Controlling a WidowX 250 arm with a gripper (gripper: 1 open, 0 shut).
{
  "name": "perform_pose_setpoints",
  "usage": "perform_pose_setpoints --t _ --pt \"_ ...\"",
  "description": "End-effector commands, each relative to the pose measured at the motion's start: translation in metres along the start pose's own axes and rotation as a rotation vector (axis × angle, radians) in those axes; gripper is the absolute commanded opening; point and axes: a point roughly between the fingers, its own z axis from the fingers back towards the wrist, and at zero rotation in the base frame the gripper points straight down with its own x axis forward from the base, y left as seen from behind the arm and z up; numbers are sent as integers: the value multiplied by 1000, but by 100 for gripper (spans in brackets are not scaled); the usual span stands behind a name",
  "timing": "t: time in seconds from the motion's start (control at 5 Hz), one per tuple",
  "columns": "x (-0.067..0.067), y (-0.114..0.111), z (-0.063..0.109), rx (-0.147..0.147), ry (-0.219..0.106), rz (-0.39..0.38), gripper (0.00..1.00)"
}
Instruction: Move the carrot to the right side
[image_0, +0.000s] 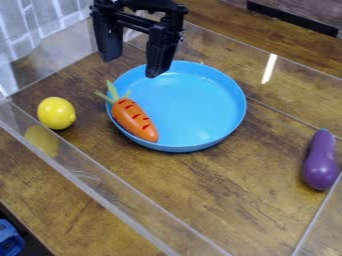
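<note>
The orange carrot (134, 118) with a green top lies inside the blue bowl (221, 125), against its left rim, tip pointing toward the front. My black gripper (135, 52) hangs above the bowl's back left edge, pointing down. Its two fingers stand apart with nothing between them, so it is open. It is behind and above the carrot, not touching it.
A yellow lemon (55, 112) rests on the wooden table to the left of the bowl. A purple eggplant (319, 160) lies at the right edge. Clear plastic walls (80, 170) run along the front left and the back of the work area.
</note>
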Motion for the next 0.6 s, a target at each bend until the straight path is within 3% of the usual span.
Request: perform_pose_setpoints --t 0.0,0.2,0.4 --pt "-6 -6 -8 -12 14 23 100" --pt "-9 4 -16 -49 12 132 100" --pt "-10 16 -22 -107 -13 272 100"
